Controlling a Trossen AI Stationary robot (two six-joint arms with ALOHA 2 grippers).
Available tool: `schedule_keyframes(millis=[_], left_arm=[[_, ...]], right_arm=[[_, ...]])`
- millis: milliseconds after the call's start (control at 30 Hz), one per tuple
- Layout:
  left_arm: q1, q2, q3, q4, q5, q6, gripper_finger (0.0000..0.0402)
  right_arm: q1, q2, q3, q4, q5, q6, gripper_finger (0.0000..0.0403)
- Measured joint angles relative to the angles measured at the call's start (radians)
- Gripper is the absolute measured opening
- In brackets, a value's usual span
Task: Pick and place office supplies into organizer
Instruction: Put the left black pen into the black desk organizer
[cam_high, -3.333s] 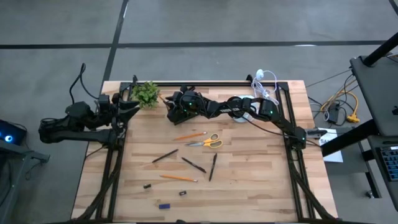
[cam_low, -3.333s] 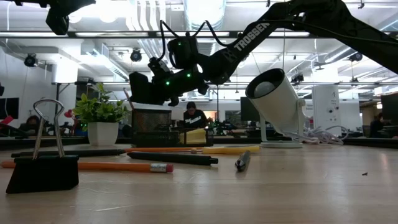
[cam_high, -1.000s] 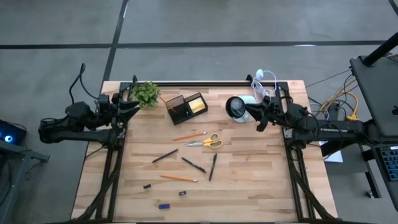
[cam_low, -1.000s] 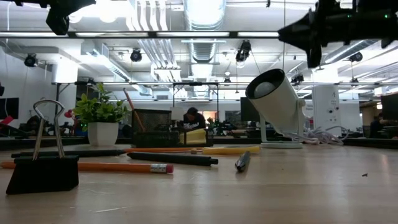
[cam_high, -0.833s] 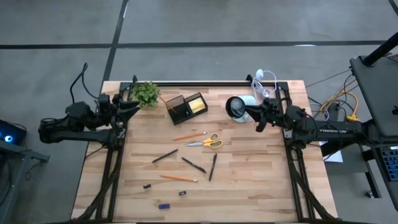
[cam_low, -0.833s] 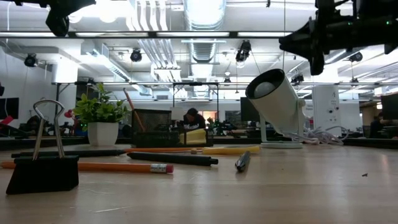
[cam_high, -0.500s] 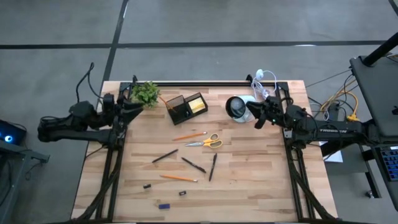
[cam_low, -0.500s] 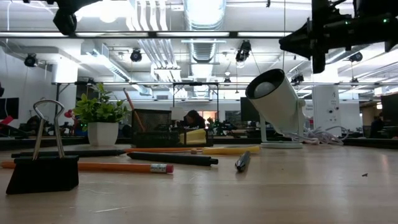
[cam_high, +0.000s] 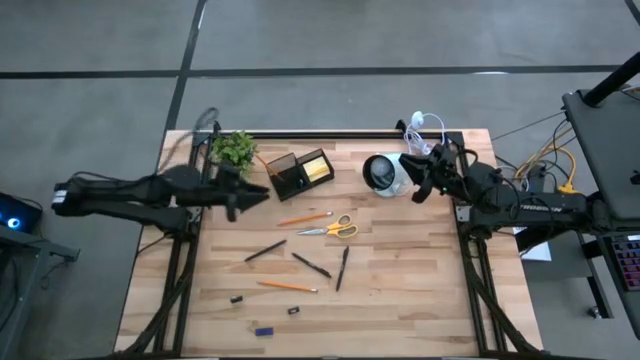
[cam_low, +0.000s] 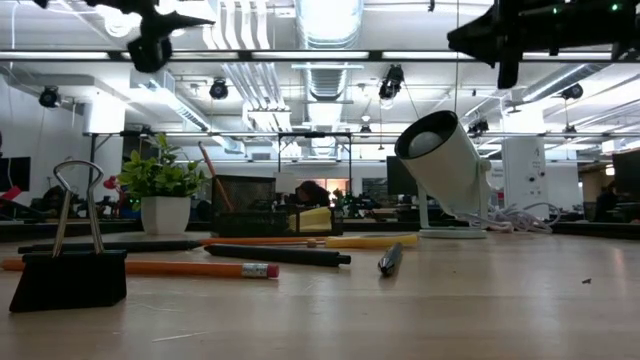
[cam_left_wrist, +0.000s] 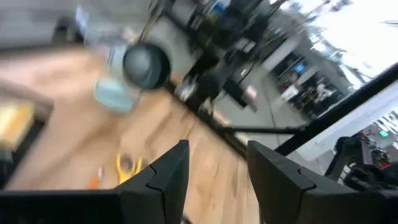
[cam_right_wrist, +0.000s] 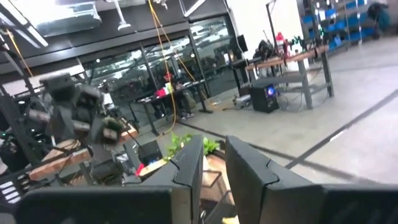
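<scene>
The left gripper (cam_high: 258, 192) stood left of centre in the high view, over bare wood just below-left of the organizer, a small black divided desk tray (cam_high: 298, 173). Its fingers (cam_left_wrist: 168, 171) were parted with a clear gap and held nothing. The right gripper (cam_high: 420, 186) hung at the upper right, beside the white round lamp with a dark inside (cam_high: 381, 172). Its fingers (cam_right_wrist: 189, 165) stood close together but apart, also empty.

Judged step: the left arm was reaching out for a pick. The yellow sticky-note block (cam_high: 316, 167) already sat in the organizer.

Loose supplies lay in the middle and lower frame:
- thin orange pencil (cam_high: 305, 217), nearest the left gripper
- scissors with yellow-orange handles (cam_high: 331, 228)
- three dark pens (cam_high: 265, 250) (cam_high: 311, 264) (cam_high: 342, 268)
- second orange pencil (cam_high: 286, 286)
- a black binder clip (cam_high: 237, 298), a small dark bit (cam_high: 294, 310) and a small blue piece (cam_high: 263, 330) at the bottom

The next move would call for lowering squarely over one thin item, probably the near pencil, and closing across its width.

The small green potted plant (cam_high: 233, 150) stood just left of the organizer and could crowd an approach from that side. The white coiled cable (cam_high: 424, 133) lay at the upper right, well clear.
</scene>
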Motion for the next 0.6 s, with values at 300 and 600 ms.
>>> schedule_keyframes(millis=[300, 600], left_arm=[[0.000, 0.203, 0.004, -0.007, 0.228, -0.207, 0.0146], [-0.006, 0.338, 0.081, -0.208, 0.293, -0.205, 0.0146]], right_arm=[[0.000, 0.000, 0.059, -0.017, -0.001, -0.056, 0.0059], [0.000, -0.001, 0.060, -0.048, -0.009, -0.054, 0.0059]])
